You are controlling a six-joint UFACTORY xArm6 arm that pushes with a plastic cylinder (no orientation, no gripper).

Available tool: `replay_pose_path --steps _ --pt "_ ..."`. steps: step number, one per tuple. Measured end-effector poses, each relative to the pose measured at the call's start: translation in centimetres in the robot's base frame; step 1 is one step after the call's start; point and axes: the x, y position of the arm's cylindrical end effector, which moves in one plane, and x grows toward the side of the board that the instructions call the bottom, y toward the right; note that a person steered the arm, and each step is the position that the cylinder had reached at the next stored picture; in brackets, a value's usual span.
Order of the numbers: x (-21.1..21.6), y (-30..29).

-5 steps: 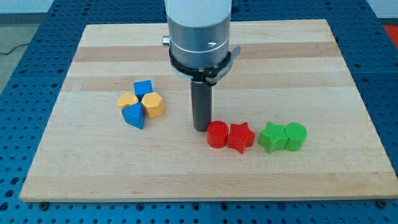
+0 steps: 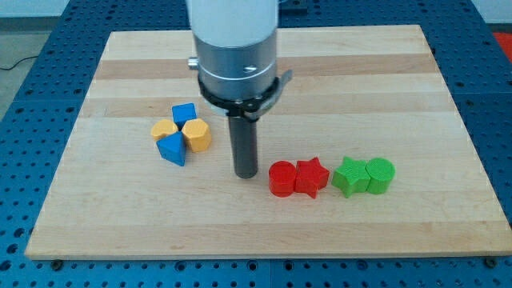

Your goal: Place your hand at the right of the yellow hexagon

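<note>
The arm stands straight up over the wooden board (image 2: 400,72), and my tip (image 2: 246,174) rests on the wood between the yellow hexagon (image 2: 197,135) on the view's left and the red cylinder (image 2: 281,178) on the view's right; the rod has no jaws to see; no writing shows.

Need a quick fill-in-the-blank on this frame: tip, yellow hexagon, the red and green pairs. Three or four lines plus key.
1. My tip sits on the board between the yellow hexagon and the red ____.
2. The red star touches that block on the view's ____ side.
3. The green star sits beside a green ____.
4. The yellow hexagon lies to the view's ____ of my tip.

Missing words: cylinder; right; cylinder; left
</note>
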Motion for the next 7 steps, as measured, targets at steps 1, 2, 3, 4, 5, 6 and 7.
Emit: replay_pose_path --steps 1,2,3,4,5,6,7 --pt "0.3 -0.6" --pt "1.9 -0.6" --pt "1.9 -0.6" --pt "2.0 -0.9" --pt "2.0 -2.6" --pt "0.5 -2.6" --pt "-3.5 -1.8"
